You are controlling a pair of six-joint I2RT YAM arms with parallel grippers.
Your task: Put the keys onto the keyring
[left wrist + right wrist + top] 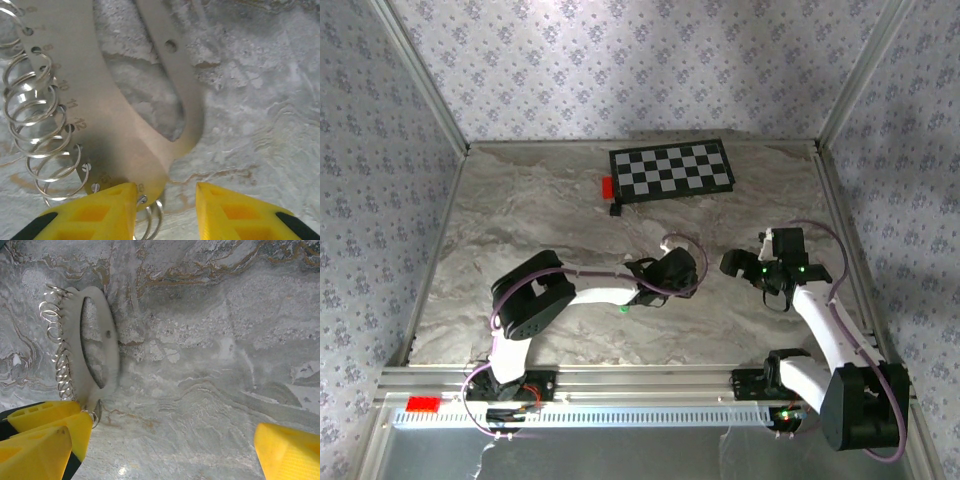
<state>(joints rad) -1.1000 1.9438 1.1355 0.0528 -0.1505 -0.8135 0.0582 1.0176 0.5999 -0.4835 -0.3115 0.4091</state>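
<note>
The flat metal plate (pixel 125 135) I am working over is lying on the marble table (pixel 520 220). It is a silvery oval with a long slot down its middle and small numbered holes along one edge. A row of thin wire rings (pixel 37 112) is threading through those holes and fanning out onto the stone. In the right wrist view the plate (pixel 111 347) is lying lengthwise, with its rings (pixel 62 367) along its left side. My left gripper (pixel 165 189) is hovering right at the plate's rounded end, its yellow pads standing apart with bare marble showing between them. The left pad (pixel 95 212) is overlapping the plate's tip and an end ring, though I cannot tell whether it is touching them. The other pad (pixel 235 210) is sitting clear of the metal, so I am gripping nothing here. My right gripper (pixel 167 432) is spread wide, with nothing but marble lying between its fingers and the plate just beside its left one (pixel 35 455). From the top view my left gripper (pixel 678 268) and right gripper (pixel 738 262) are facing each other right of the table's middle, near but apart. A tiny bright green tag (pixel 623 308) is lying on the marble just under my left forearm. Well apart, at the far edge, a checkerboard (pixel 672 170) is lying with a small red block (pixel 607 186) just beside its left end.
</note>
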